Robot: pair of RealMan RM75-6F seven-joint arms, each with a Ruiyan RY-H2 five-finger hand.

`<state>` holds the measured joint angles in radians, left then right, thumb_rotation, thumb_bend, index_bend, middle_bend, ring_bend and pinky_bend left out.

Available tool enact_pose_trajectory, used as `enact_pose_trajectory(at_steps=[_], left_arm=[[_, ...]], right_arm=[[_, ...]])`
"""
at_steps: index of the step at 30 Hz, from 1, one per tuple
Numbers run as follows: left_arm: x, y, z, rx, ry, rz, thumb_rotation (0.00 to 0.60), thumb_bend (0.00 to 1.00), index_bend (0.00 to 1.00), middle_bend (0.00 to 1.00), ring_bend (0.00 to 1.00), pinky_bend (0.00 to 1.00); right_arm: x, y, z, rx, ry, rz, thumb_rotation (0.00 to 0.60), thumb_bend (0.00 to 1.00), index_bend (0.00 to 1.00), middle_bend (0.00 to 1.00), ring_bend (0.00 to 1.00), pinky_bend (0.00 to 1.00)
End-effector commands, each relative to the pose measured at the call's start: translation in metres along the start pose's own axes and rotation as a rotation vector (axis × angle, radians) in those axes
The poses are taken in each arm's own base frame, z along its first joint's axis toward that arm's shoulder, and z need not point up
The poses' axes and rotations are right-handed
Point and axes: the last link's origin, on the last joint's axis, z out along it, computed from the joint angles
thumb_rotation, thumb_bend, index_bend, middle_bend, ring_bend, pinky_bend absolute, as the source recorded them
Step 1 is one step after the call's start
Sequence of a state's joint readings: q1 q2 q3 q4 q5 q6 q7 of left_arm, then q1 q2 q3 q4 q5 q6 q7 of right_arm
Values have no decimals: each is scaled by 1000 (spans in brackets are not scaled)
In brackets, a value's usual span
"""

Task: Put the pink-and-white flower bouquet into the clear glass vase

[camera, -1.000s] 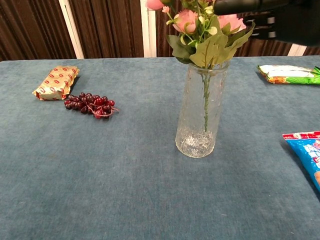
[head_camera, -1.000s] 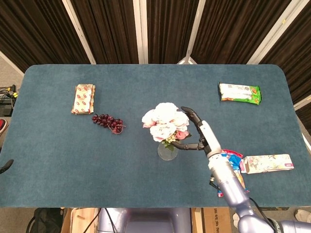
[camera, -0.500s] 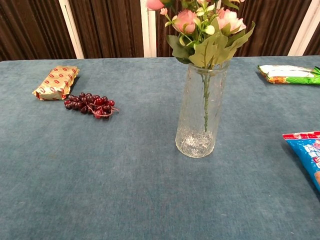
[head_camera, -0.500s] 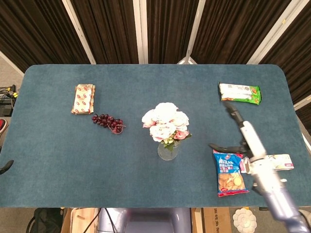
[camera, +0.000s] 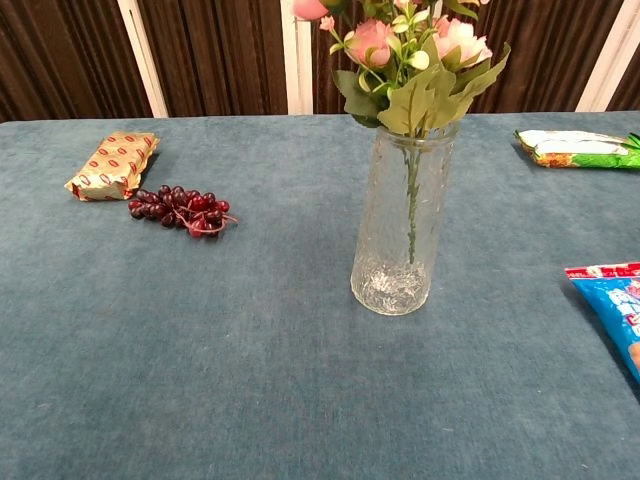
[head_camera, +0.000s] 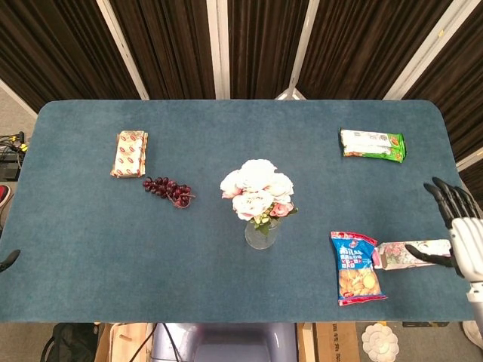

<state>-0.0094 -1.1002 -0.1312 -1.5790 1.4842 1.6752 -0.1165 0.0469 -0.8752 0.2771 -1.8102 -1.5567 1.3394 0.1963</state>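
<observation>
- At the far left edge of the head view a small dark tip [head_camera: 7, 259] shows beside the table [head_camera: 90, 256]; it may belong to the left arm, but no left hand can be made out, so nothing can be said of its fingers.
- Left of centre lie a gold-and-red snack packet [head_camera: 129, 153] and, just beside it, a bunch of dark red grapes [head_camera: 167, 189]; neither has moved over the last second.
- In the middle, the pink-and-white flower bouquet [head_camera: 256, 188] stands in the clear glass vase [camera: 400, 240], stems reaching down inside the glass and leaves resting at the rim. The vase stands upright and nothing touches it.
- Right of it lie a blue snack bag [head_camera: 355, 268], a floral-printed box [head_camera: 411, 254] touching its edge, and a green-and-white packet [head_camera: 372, 144] further back.
- A second ago the right hand [head_camera: 456, 226] was just beside the blooms at the vase's mouth; it has since pulled away to the table's right edge, well apart from the vase, fingers spread and holding nothing.
- Judging from that, the placing looks done and the arm is retreating.
</observation>
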Motion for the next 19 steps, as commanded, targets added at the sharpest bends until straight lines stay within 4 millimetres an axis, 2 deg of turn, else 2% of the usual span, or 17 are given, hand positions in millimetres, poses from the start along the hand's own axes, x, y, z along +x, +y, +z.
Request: enact_pose_trajectory(at_steps=[1,3,7,19], left_arm=[[2,-2,0,5,4,-3,600,188,100,0,0,0],[2,-2,0,3,0,-3,600,188,100,0,0,0],[2,-4,0,6,-16,6,600,188,100,0,0,0],[2,-6,-2,38,-76,58,600,188,98,0,0,0]], right_arm=[[-37,12,-40,3,-28,-193,600,108,113,53,62,0],[-50,10,-50,22,-45,-299,600,108,113,53,62,0],[-53,5,-55,33,-8,-381,600,108,113,52,62,0],[-44,5,-60,4,-11,-398,600,107,113,52,62,0]])
